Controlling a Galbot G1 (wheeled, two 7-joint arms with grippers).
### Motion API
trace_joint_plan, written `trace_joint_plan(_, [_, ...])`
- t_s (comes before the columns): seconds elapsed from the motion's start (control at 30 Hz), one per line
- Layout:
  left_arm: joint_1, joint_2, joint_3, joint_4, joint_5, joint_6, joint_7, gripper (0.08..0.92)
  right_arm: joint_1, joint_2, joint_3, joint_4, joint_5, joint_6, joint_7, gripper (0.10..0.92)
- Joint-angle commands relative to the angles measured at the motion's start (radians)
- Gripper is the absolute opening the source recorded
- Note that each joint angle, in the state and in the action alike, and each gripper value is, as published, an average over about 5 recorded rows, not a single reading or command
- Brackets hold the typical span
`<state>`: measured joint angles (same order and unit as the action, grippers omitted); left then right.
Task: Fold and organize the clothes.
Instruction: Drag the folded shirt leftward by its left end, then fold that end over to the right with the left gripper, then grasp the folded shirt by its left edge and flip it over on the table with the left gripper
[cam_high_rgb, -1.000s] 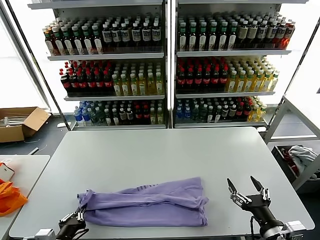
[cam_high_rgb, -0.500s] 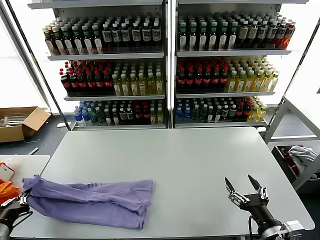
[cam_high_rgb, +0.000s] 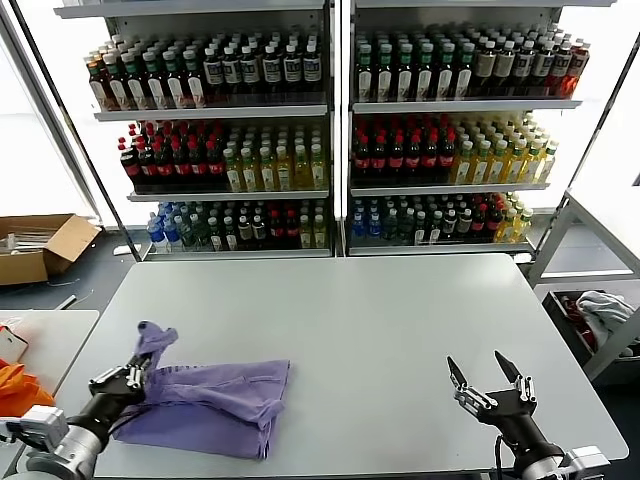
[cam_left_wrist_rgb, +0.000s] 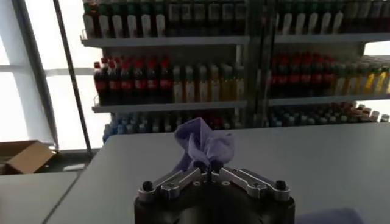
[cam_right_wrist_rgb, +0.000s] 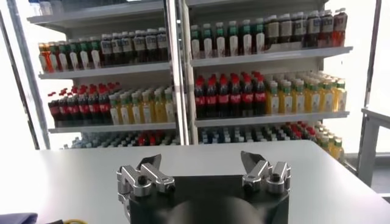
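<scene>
Folding in hand: left gripper (cam_high_rgb: 128, 377) pinches the T-shirt (cam_high_rgb: 215, 405) bunched at lower left of the tabletop (cam_high_rgb: 380, 320), right gripper (cam_high_rgb: 485, 383) wide, idle lower right; next, lay that end over.

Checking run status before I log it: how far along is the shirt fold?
Done so far: the lavender T-shirt was folded into a narrow band, now being folded over again at the table's front left. In hand: the left gripper is shut on a bunched end, raised off the surface. Left: that end isn't laid down, and the stack looks rumpled, not squared. The right gripper waits open at front right, holding nothing.
</scene>
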<state>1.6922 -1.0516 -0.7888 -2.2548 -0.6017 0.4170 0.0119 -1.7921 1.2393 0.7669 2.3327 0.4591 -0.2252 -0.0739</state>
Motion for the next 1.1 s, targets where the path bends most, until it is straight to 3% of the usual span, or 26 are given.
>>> trace_joint_plan(0.03, [-0.015,-0.026,0.389,-0.041,0.07,0.004,-0.004,0.091,-0.012,0.007,0.009,0.008,-0.005,0.002,0.0,0.823])
trace_joint_plan(0.33, [-0.062,-0.139,0.474,0.084,0.026,0.036,-0.028,0.1,-0.017,0.007,0.016,-0.005,-0.005,0.004,-0.002,0.823])
trace_joint_plan(0.43, [-0.058,-0.142,0.451,0.067,0.019,0.032,-0.03,0.153,-0.02,0.006,0.016,-0.012,-0.006,0.006,-0.004,0.823])
trace_joint_plan(0.67, [0.012,-0.075,0.292,-0.149,-0.09,0.045,-0.05,0.352,0.003,0.007,0.0,-0.014,-0.005,0.003,-0.003,0.823])
trace_joint_plan(0.8, [0.006,-0.026,0.111,-0.258,-0.168,0.055,-0.077,0.473,0.009,0.009,-0.007,-0.013,-0.005,0.003,-0.003,0.823])
trace_joint_plan(0.97, [-0.019,0.014,-0.121,-0.104,-0.143,0.044,-0.06,0.612,-0.007,0.009,-0.004,-0.008,-0.003,0.009,-0.008,0.823])
trace_joint_plan(1.1, [0.01,0.008,-0.151,0.073,-0.049,0.031,-0.034,0.741,-0.024,0.007,0.008,-0.005,0.001,0.016,-0.011,0.823])
